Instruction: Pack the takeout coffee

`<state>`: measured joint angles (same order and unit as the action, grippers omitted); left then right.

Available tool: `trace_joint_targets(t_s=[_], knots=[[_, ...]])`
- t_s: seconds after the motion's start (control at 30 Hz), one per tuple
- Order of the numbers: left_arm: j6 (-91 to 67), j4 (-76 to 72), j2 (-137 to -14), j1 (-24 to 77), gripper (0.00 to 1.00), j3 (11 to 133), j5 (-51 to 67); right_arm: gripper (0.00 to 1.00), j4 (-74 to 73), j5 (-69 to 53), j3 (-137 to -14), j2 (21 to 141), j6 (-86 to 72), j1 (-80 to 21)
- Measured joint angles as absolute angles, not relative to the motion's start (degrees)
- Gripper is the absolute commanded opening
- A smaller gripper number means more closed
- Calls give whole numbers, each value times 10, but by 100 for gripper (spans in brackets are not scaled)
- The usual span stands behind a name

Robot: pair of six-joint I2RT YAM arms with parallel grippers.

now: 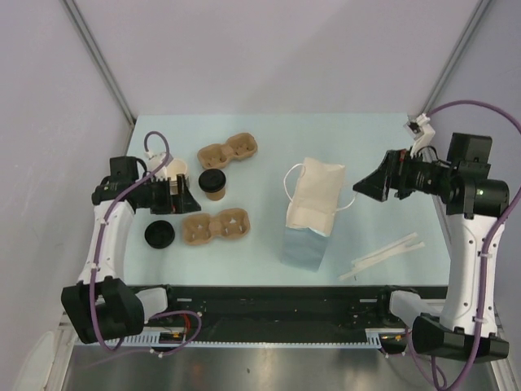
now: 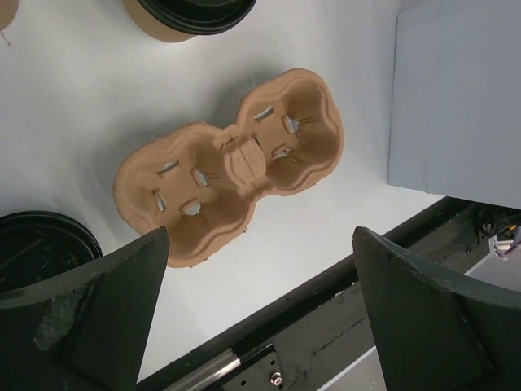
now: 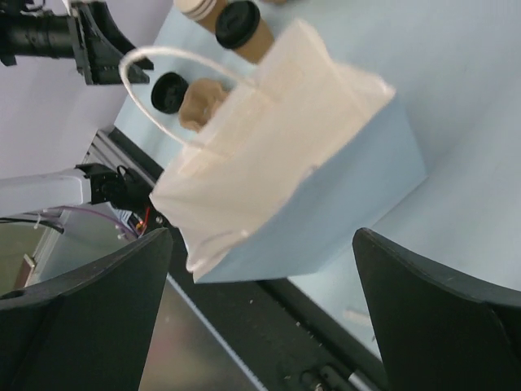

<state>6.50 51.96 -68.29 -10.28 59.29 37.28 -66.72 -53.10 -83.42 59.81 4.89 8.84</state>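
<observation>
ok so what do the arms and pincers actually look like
Both arms are white tubes with chunky black joints and black bases. The left arm and right arm each carry a looping purple cable. The left pincer and right pincer are matte black with broad wedge-shaped fingers. A small green light glows on the right arm.

Lab test cell; grey panel walls, pale table.
</observation>
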Motion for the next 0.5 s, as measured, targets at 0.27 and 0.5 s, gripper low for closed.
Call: trace_joint_targets(t_s=[0.27,0.5], knots=[[64,508,-658,-124,99,568,391,94,-668,-566,-1048,779,151,80],[54,500,-660,-128,93,559,371,85,-686,-511,-1104,912,259,-29]])
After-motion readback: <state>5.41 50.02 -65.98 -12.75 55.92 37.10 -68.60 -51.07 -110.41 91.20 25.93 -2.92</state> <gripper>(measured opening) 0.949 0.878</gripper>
